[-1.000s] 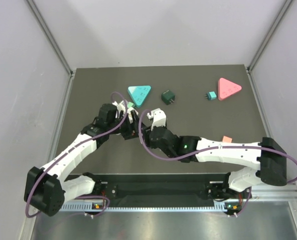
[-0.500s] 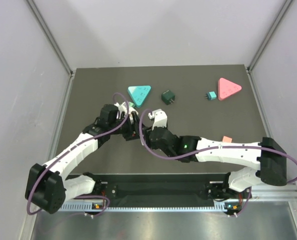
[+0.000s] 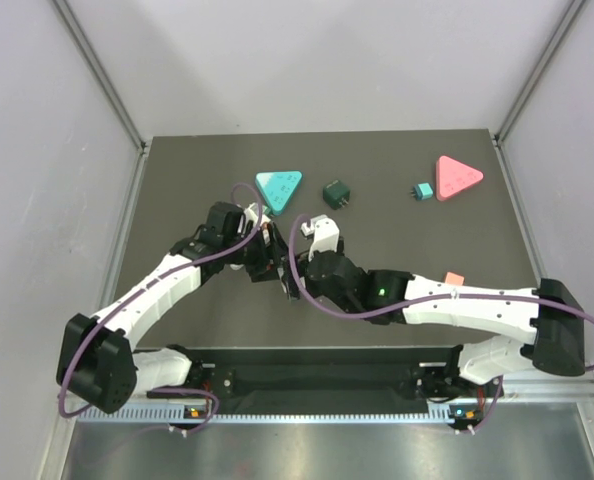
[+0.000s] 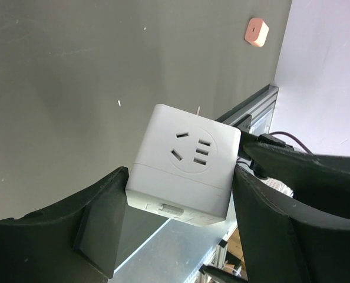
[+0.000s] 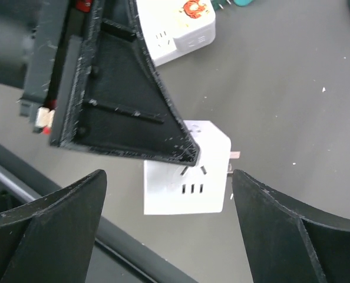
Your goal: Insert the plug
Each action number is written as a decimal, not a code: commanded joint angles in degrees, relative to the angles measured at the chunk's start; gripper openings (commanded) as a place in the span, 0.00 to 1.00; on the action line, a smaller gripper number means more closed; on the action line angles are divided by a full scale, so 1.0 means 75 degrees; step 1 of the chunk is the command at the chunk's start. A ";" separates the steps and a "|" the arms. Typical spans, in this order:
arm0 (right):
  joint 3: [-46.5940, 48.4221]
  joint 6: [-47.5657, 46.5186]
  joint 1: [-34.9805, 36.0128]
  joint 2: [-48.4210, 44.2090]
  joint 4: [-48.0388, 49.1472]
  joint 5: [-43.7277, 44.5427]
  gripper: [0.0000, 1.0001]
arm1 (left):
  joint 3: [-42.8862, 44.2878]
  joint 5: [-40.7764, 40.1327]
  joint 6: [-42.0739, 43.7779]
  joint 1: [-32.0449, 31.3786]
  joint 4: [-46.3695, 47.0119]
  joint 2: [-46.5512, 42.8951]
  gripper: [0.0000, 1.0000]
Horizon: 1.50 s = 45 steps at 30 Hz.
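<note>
The left gripper (image 4: 180,174) pinches the white plug cube (image 4: 184,159) by two opposite sides, over the middle of the dark matte table (image 3: 427,235). Pale grey walls (image 3: 327,60) close the cell in on three sides. The right gripper (image 5: 166,180) faces the cube with its fingers spread wide.

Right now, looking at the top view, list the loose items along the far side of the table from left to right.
teal triangle → dark green plug cube → small teal plug → pink triangle
</note>
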 commanded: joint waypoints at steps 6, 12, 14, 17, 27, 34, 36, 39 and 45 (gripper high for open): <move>-0.0280 -0.0161 -0.0022 -0.0190 0.0106 -0.0404 0.82 | 0.0533 0.0148 -0.0214 -0.0040 0.0080 -0.0014 0.00; -0.0350 -0.0114 -0.0033 -0.0061 0.0059 -0.0205 0.83 | 0.0568 0.0172 -0.0237 -0.0040 -0.0014 -0.0119 0.00; -0.0408 -0.0126 -0.0033 -0.0026 0.0118 -0.0264 0.77 | 0.0568 0.0172 -0.0237 -0.0028 -0.0037 -0.0166 0.00; -0.0444 -0.0114 -0.0033 -0.0014 0.0235 -0.0334 0.59 | 0.0556 0.0172 -0.0249 -0.0040 -0.0049 -0.0213 0.00; -0.0537 -0.0032 -0.0022 0.0161 0.0376 -0.0381 0.63 | 0.0580 0.0430 -0.0355 -0.0029 0.0115 -0.0189 0.00; -0.0924 0.0015 -0.0033 -0.0002 0.0692 -0.0404 0.10 | 0.0638 0.0383 -0.0261 -0.0029 0.0010 -0.0119 0.00; -0.0924 0.0026 -0.0022 -0.0084 0.0693 -0.0452 0.00 | 0.0824 0.0057 -0.0028 -0.0028 -0.0467 -0.0037 0.23; -0.0772 0.0143 -0.0022 -0.0097 0.0657 -0.0440 0.00 | 0.1036 -0.0750 0.0370 -0.0052 -0.1171 -0.0119 0.57; -0.0175 0.0143 -0.0150 0.0301 0.0096 -0.0101 0.00 | 0.1037 -0.1632 0.0582 -0.0052 -0.1618 -0.0365 0.60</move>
